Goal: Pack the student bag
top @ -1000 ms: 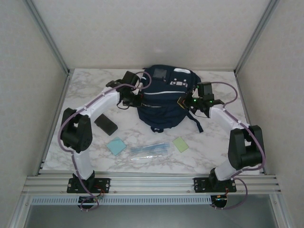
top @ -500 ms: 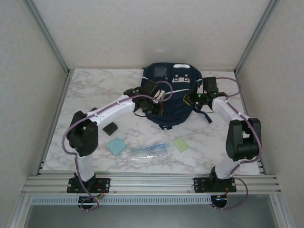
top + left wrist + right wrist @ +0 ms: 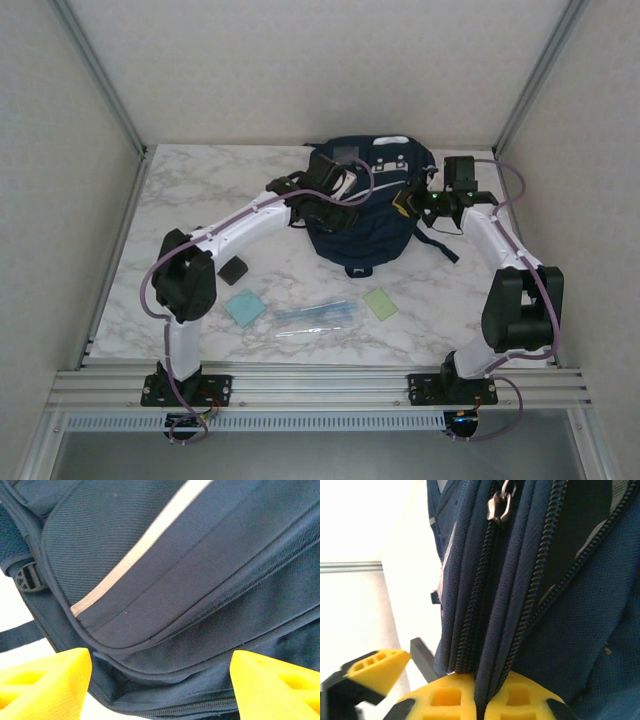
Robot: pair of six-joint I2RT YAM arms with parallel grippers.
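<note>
The student bag [image 3: 368, 225] lies on the far middle of the marble table [image 3: 190, 190]. At its right side, the right gripper [image 3: 405, 203] has its fingers closed narrow on the zippered edge, I judge to keep the bag steady. Over its striped front flap the left gripper [image 3: 160, 685] hovers with fingers wide, probably seeking the zipper. A clear packet [image 3: 315, 315] lies in front of the bag, not yet packed.

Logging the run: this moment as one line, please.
left end effector open at student bag front | right end effector at zipper side, grip unclear | loose items on table, unpacked
</note>
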